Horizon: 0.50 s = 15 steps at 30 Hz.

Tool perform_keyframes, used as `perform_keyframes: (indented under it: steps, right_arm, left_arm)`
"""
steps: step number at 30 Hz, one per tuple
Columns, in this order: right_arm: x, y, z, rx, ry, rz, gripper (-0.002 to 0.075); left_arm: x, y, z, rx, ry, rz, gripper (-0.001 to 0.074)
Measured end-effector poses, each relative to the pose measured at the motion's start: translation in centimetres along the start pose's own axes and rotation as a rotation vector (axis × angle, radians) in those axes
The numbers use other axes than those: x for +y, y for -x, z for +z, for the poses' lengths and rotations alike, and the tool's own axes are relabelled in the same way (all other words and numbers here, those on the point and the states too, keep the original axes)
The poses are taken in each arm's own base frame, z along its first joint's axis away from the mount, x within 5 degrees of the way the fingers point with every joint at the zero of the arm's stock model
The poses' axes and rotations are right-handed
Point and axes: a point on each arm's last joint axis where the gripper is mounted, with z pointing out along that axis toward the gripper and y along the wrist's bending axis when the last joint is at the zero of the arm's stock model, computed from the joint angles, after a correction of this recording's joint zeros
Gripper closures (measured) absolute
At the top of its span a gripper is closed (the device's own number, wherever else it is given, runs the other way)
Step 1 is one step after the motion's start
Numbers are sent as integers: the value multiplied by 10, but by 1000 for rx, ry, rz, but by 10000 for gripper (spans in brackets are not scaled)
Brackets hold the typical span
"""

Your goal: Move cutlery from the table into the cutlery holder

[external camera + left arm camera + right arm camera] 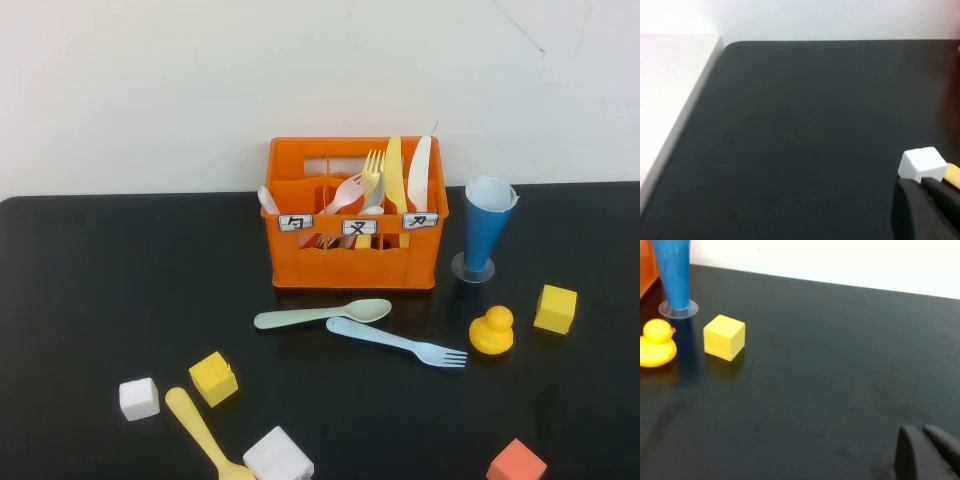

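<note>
High view, labels: you can see three small white labels with black characters on the front of the orange cutlery holder (352,262); you cannot read them surely.
Holder contents: pale forks, a yellow knife and a white knife stand upright in its compartments.
Left gripper (927,210): you see it only in the left wrist view, fingers pressed together, holding nothing, above the black table (790,130), with a small white cube (922,163) just past its tip.
Right gripper (927,452): only in the right wrist view, dark fingers close side by side, nothing between them, well apart from the holder.
Mint-green spoon (320,315): lies flat just in front of the holder, long axis along its front, bowl toward the blue cup (487,230).
Light blue fork (395,343): just in front of that spoon, nearly parallel, tines toward the yellow duck (492,331).
Pale yellow spoon (205,433): well in front of the holder, lying diagonally, its handle end passing the yellow cube (213,378).
</note>
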Motion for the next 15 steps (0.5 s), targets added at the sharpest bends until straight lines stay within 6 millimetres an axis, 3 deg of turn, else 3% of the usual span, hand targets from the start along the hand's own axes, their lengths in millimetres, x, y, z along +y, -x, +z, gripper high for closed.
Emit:
perform_keyframes:
  steps: [15]
  right_arm:
    - [0,0,0,0,0,0,730]
  left_arm:
    - [0,0,0,0,-2,-8,736]
